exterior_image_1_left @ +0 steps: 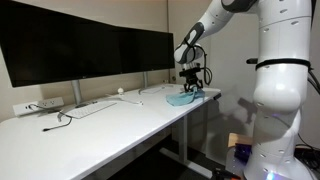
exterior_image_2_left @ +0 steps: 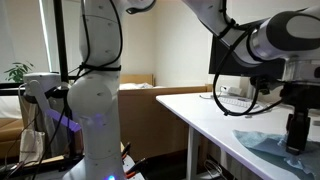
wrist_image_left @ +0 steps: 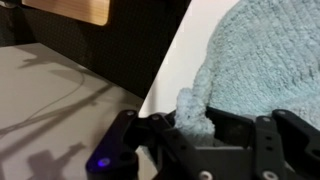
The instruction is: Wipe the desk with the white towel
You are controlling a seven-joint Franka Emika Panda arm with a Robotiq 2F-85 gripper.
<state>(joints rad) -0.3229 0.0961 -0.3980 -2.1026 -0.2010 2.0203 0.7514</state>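
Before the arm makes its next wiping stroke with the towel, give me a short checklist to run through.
1. Grip on towel: ok, the gripper pinches a fold in the wrist view.
2. Towel on desk: ok, it lies on the surface in both exterior views.
3. Margin to desk edge: not ok, the towel lies close to the edge.
4. Cable out of the way: ok, it lies far off by the monitors.
5. Pressing force: cannot tell.
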